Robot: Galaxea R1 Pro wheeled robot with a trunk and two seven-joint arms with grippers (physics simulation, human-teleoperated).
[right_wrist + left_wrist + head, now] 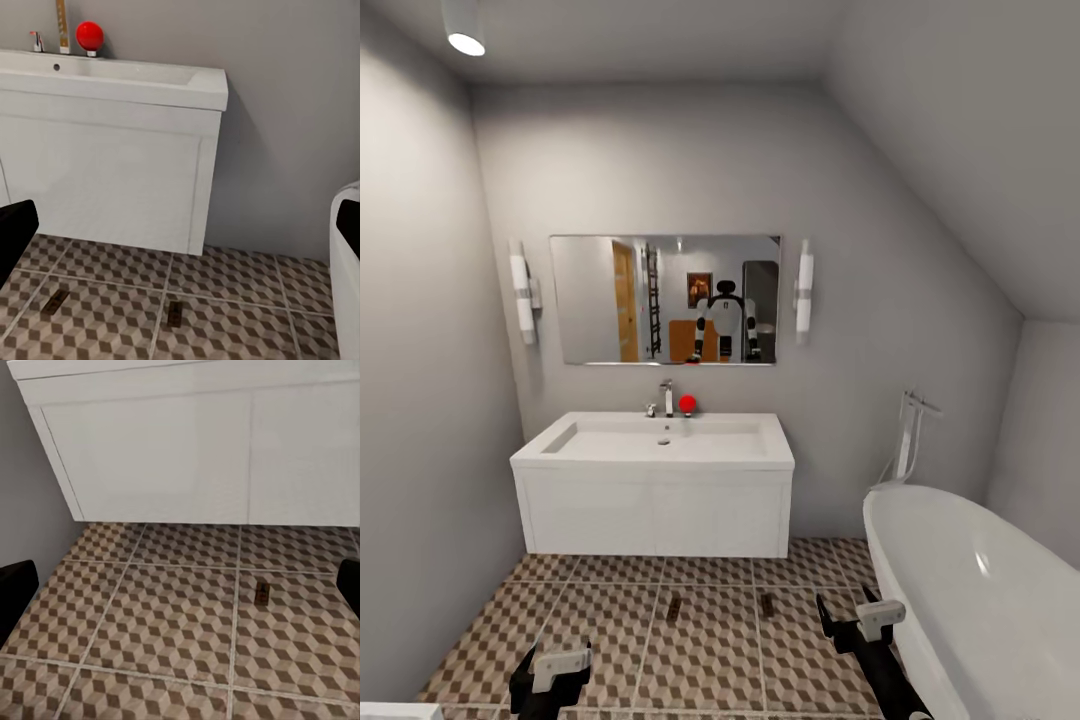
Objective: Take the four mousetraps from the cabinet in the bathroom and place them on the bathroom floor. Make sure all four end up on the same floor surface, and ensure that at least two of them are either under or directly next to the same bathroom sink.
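I see two mousetraps [674, 608] [766, 604] lying on the bathroom floor [700, 670] just in front of the sink [655, 440], placed there to meet the sink condition. My left tool [550, 668] and right tool [850, 618] hang open and empty (two traps remain, I judge).

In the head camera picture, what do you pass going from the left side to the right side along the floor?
left gripper → first mousetrap → second mousetrap → right gripper → bathtub
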